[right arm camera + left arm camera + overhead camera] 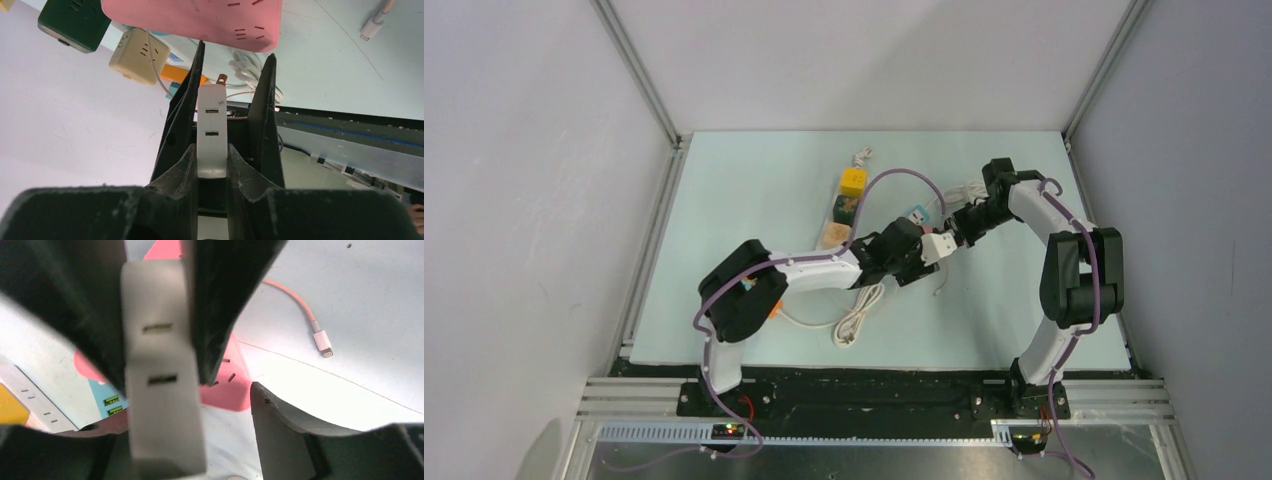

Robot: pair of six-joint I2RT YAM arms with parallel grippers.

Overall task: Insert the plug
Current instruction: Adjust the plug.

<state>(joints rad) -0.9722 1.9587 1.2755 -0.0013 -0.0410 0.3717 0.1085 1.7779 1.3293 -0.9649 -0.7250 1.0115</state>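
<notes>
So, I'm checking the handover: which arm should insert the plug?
Right. The right gripper is clamped on the white plug, prong toward the pink power strip; the left gripper stands open.

You'll find the plug (941, 245) between left gripper (924, 254) and right gripper (960, 233) — socket blocks (848, 207) behind-left, cable (856, 322) in front-left.

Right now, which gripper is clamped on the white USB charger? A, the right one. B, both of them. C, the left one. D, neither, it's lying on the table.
A: the right gripper squeezes the white USB charger from both sides, while the left gripper stands open around it, with a gap showing on one side.
</notes>
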